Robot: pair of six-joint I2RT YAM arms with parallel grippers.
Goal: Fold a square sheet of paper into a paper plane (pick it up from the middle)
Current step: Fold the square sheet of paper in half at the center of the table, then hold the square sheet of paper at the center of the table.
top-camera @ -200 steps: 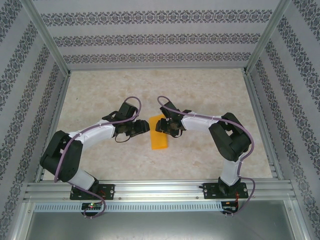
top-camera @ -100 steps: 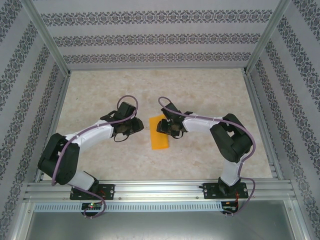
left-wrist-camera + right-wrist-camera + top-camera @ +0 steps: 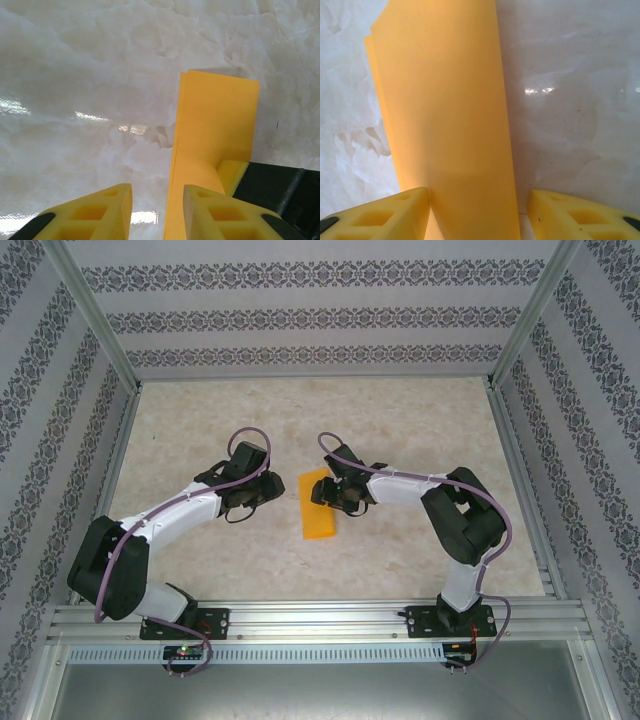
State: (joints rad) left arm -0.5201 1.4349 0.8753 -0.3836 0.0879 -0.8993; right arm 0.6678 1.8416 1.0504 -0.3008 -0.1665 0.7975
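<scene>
Top external view: my two claws face each other across the square sheet of paper [image 3: 318, 508]. It lies flat on the marbled surface [image 3: 400, 430] between them, already doubled into a narrow strip. My left claw [image 3: 267, 490] sits just beside the strip's left long edge, and my right claw [image 3: 324, 490] rests over its far end.

From the left wrist, the left claw [image 3: 157, 197] stands parted, with bare surface showing in the gap. The strip's double-layered edge runs down toward its right finger [image 3: 220, 215] (whether that finger touches the paper I cannot tell, as the frame cuts it off). From the right wrist, the right claw [image 3: 477, 200] is spread wide over the strip, one finger on the paper and the other beyond its edge, gripping nothing.

By my reckoning one fold is done, the halving. The nose corners, the wings and every later crease remain, so the job is at an early stage.

No brand, label or writing is readable anywhere. The paper is plain orange-yellow, and the walls [image 3: 300, 320] carry only a repeating ornament.
</scene>
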